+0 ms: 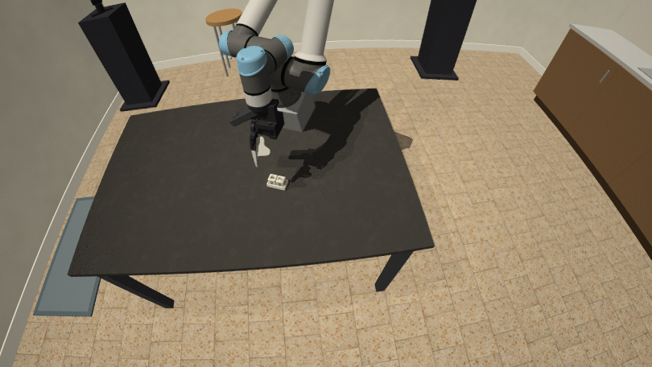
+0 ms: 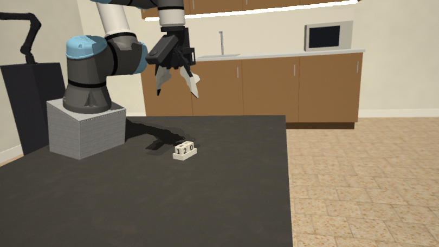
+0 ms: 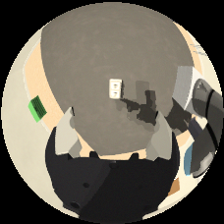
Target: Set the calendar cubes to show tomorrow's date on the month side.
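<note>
I see the gripper [image 2: 177, 91] spread wide, holding nothing, high above the block calendar [image 2: 185, 150] on the table [image 2: 214, 183].

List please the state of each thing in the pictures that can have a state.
claw: open, empty, high above the table.
calendar tray: flat on the table, both cubes inside.
cubes: seated side by side, digits upright.
cabinet doors: closed.
microwave: door closed.
</note>
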`<state>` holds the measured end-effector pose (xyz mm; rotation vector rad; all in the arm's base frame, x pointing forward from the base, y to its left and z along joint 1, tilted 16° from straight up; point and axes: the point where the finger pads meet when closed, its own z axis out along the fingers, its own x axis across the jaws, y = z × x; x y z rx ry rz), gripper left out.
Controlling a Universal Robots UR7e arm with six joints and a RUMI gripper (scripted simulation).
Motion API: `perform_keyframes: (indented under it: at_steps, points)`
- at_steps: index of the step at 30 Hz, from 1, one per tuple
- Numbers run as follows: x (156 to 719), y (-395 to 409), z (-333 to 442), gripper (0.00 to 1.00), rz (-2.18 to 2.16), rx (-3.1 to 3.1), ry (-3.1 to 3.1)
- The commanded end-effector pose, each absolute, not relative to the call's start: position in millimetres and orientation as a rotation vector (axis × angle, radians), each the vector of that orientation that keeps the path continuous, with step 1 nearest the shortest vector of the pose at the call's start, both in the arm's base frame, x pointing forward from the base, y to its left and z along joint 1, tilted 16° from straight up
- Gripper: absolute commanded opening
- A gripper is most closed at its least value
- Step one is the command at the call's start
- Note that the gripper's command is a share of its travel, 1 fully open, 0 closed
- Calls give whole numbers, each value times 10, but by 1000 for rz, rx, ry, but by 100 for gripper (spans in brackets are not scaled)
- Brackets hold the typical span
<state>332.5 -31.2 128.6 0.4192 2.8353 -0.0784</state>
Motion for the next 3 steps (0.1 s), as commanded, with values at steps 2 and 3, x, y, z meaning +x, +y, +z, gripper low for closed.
perform_keyframes:
  at_steps: [2,3]
  points:
    - [3327,-313,1290,100,-79,419,2834]
    - [3327,-313,1290,100,-79,419,2834]
